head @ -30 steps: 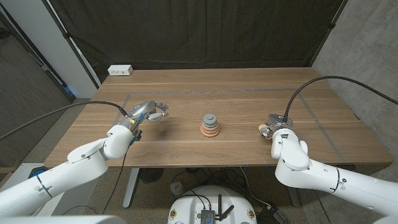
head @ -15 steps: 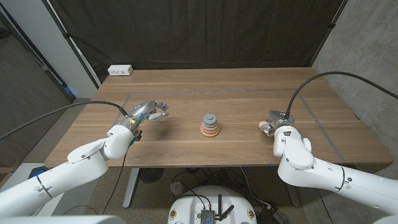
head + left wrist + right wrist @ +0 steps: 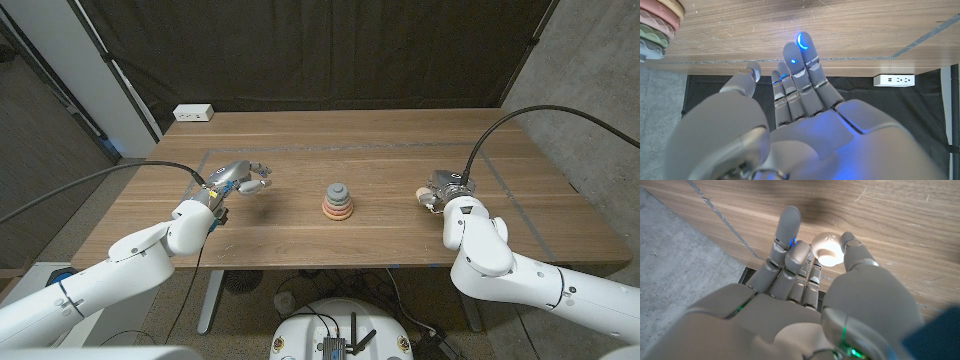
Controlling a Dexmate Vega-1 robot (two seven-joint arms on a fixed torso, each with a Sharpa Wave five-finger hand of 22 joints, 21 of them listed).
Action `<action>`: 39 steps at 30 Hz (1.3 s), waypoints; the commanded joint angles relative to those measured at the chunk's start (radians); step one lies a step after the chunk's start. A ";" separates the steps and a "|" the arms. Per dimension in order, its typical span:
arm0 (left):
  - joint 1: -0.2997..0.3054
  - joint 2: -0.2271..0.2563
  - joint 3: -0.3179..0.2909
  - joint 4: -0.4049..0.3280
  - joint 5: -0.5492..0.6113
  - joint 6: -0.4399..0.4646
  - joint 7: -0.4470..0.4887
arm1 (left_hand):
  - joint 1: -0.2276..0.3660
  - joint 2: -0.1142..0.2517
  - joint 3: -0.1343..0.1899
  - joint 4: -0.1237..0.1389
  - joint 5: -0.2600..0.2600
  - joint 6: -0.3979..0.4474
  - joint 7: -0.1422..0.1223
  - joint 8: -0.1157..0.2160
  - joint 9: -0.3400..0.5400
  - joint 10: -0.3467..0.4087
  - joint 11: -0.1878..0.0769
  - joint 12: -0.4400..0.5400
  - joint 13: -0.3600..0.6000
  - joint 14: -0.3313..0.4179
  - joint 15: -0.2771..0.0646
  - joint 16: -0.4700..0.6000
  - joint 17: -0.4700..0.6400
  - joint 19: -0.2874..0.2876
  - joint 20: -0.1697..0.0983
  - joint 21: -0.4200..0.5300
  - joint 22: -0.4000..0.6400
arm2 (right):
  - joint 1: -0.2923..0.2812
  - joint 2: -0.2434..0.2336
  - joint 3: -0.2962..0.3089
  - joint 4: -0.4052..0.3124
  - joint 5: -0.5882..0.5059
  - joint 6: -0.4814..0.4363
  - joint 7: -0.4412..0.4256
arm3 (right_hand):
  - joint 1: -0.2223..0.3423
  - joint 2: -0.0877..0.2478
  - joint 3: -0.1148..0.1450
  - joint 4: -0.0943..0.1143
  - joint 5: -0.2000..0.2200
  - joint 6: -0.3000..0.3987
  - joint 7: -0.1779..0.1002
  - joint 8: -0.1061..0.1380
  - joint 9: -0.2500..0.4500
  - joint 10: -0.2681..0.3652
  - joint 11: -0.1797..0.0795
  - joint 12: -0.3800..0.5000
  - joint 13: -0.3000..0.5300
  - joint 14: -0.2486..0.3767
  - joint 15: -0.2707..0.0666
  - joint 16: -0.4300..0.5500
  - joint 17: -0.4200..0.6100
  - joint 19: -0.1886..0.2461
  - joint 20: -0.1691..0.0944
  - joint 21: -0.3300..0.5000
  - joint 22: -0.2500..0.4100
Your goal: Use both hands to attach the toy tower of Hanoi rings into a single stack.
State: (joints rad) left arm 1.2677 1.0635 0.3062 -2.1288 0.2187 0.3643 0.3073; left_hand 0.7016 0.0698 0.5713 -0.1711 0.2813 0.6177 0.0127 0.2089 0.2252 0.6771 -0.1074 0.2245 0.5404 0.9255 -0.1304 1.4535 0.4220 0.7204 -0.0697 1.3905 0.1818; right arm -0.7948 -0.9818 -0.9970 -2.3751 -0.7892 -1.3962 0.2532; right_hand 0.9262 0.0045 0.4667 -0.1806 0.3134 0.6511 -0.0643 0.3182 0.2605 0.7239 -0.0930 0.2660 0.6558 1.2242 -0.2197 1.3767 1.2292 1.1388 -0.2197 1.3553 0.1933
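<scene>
The robot's right hand [image 3: 440, 196] is closed around a small cream ring [image 3: 828, 249] near the right edge of the table [image 3: 400, 140], its thumb and fingers [image 3: 788, 225] flanking the piece on either side; they are gripping it. The partly built stack of rings [image 3: 338, 203], grey on top with orange and pink below, is standing at the middle of the table, well apart from that hand and lying toward the table's centre from it. The left hand [image 3: 240, 181] is hovering on the opposite side of the stack, toward the left edge, fingers apart and holding nothing. The stack is sitting roughly between the two hands, so the cream ring is likely having to travel inward across the table to reach the top of the stack.
</scene>
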 commanded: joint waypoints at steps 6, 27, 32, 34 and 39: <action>-0.001 0.003 0.002 -0.005 0.005 0.002 -0.005 | -0.008 -0.001 0.010 -0.003 0.003 0.012 0.005 -0.004 0.003 0.013 0.000 -0.004 0.004 0.005 -0.088 0.001 0.000 0.008 -0.082 0.002 0.003 | -0.002 0.001 -0.001 -0.059 -0.289 0.000 0.263 | 0.043 0.038 0.026 0.018 0.009 0.013 -0.004 -0.002 0.004 0.061 -0.043 -0.005 0.005 0.010 0.001 0.018 0.003 0.011 -0.003 0.010 0.006; -0.004 -0.003 0.007 -0.007 0.010 0.004 -0.003 | -0.007 -0.004 0.016 -0.005 0.003 0.015 0.002 -0.004 0.005 0.016 0.000 -0.005 0.005 0.001 -0.088 0.000 -0.004 0.007 -0.083 0.005 0.003 | -0.097 -0.005 0.108 -0.104 -0.201 0.170 0.156 | 0.040 0.042 0.035 0.019 0.012 0.018 0.000 -0.004 0.004 0.067 -0.040 -0.013 0.012 0.012 0.002 0.040 0.002 0.019 -0.003 0.018 0.010; 0.007 -0.002 -0.001 -0.012 0.009 0.006 0.005 | -0.007 -0.005 0.017 -0.005 0.002 0.012 0.002 -0.005 0.005 0.014 -0.001 -0.007 0.005 0.004 -0.088 0.003 -0.003 0.007 -0.085 0.006 0.003 | -0.110 -0.005 0.137 -0.106 -0.187 0.228 0.141 | 0.040 0.042 0.037 0.018 0.012 0.015 0.001 -0.006 0.004 0.066 -0.038 -0.017 0.012 0.012 0.002 0.044 0.002 0.021 -0.003 0.020 0.011; 0.007 -0.002 -0.001 -0.012 0.009 0.004 0.005 | -0.007 -0.004 0.017 -0.004 0.002 0.013 0.002 -0.005 0.005 0.014 -0.002 -0.006 0.006 0.004 -0.088 0.004 -0.003 0.006 -0.084 0.006 0.003 | -0.120 -0.004 0.152 -0.105 -0.176 0.259 0.129 | 0.040 0.042 0.037 0.018 0.013 0.015 0.001 -0.006 0.004 0.066 -0.039 -0.017 0.012 0.012 0.002 0.045 0.002 0.020 -0.003 0.020 0.011; 0.007 -0.012 0.007 -0.018 0.028 0.023 0.020 | -0.007 -0.005 0.019 -0.005 0.002 0.015 0.001 -0.004 0.006 0.015 -0.003 -0.007 0.006 0.003 -0.088 0.003 -0.004 0.005 -0.085 0.006 0.003 | -0.119 0.008 0.169 -0.093 -0.171 0.326 0.138 | 0.041 0.044 0.040 0.018 0.013 0.016 0.001 -0.007 0.005 0.066 -0.035 -0.020 0.013 0.013 0.002 0.050 0.002 0.021 -0.003 0.021 0.012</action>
State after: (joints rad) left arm 1.2676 1.0618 0.3123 -2.1367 0.2296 0.3677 0.3076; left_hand 0.6977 0.0658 0.5839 -0.1753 0.2813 0.6281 0.0131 0.2089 0.2251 0.6878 -0.1073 0.2175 0.5449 0.9254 -0.1304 1.4539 0.4172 0.7204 -0.0697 1.3905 0.1842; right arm -0.8901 -0.9873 -0.8800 -2.4737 -0.9921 -1.2054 0.4121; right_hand 0.9262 0.0045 0.4736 -0.1875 0.3220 0.6580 -0.0575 0.3057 0.2639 0.7347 -0.0823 0.2497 0.6666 1.2296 -0.2143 1.4206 1.2290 1.1495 -0.2230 1.3689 0.2029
